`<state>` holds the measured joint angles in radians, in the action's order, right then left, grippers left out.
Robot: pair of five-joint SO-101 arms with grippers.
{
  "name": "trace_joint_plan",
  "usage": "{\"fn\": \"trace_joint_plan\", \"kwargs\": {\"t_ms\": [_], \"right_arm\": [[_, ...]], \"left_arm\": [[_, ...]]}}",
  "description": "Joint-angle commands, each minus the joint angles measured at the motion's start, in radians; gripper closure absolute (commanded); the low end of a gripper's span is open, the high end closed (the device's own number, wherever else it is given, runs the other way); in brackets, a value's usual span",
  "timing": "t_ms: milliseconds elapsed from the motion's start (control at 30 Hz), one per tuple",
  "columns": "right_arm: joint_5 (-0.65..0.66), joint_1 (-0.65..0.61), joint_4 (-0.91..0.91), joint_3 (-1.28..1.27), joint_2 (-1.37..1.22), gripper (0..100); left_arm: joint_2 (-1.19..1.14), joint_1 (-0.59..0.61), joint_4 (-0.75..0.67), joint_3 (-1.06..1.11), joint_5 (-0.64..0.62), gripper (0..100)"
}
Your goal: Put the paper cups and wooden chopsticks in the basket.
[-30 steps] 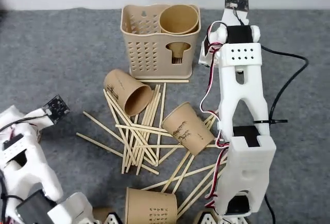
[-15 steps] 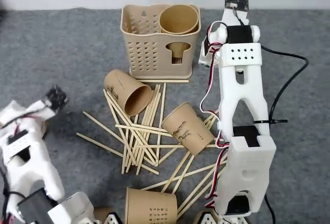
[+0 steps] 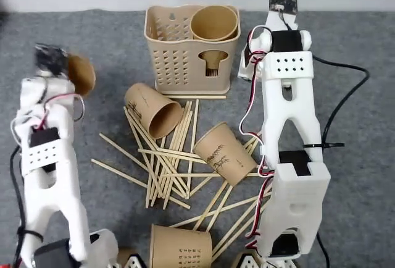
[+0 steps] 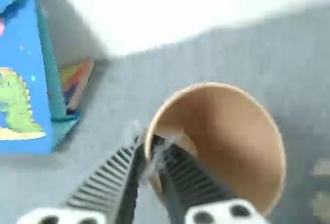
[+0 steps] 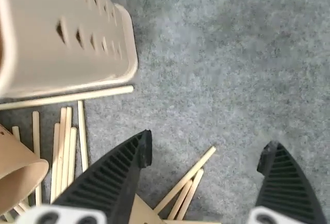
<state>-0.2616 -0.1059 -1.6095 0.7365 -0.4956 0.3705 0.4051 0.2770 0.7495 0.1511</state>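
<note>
The tan slotted basket (image 3: 185, 64) stands at the back of the table with one paper cup (image 3: 214, 23) upright inside it. My left gripper (image 3: 66, 74) is left of the basket, shut on the rim of a second paper cup (image 3: 81, 75); its wrist view shows the fingers (image 4: 175, 172) pinching that cup's (image 4: 227, 136) wall. Three more cups (image 3: 151, 108) (image 3: 225, 154) (image 3: 181, 246) lie among several scattered wooden chopsticks (image 3: 163, 163). My right gripper (image 5: 206, 154) hangs open over the mat just right of the basket (image 5: 56, 38), above loose chopsticks (image 5: 67, 97).
A grey mat (image 3: 345, 95) covers the table. A blue box with a dinosaur picture (image 4: 20, 79) stands on the mat in the left wrist view. The right arm's white body (image 3: 290, 126) stretches along the right side.
The left arm has swung up from the near left corner toward the back, carrying a paper cup to the left of the basket. The right arm has not moved.
</note>
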Motion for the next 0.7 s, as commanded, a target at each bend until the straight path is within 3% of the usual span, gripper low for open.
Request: {"fn": "trace_joint_plan", "kwargs": {"t_ms": [0, 100, 200, 467, 667], "right_arm": [[-0.005, 0.012, -0.018, 0.052, 0.025, 67.0], [-0.005, 0.012, -0.018, 0.052, 0.025, 67.0], [-0.005, 0.012, -0.018, 0.052, 0.025, 67.0], [-0.005, 0.005, -0.018, 0.052, 0.025, 67.0], [-0.005, 0.036, -0.019, 0.052, 0.038, 67.0]], "left_arm": [[0.087, -0.012, 0.224, -0.157, -0.279, 98], [0.094, -0.014, 0.436, -0.297, -0.451, 98], [0.092, -0.014, 0.528, -0.415, -0.605, 98], [0.094, -0.046, 0.614, -0.702, -0.868, 98], [0.092, -0.187, 0.618, -0.782, -0.993, 98]]}}
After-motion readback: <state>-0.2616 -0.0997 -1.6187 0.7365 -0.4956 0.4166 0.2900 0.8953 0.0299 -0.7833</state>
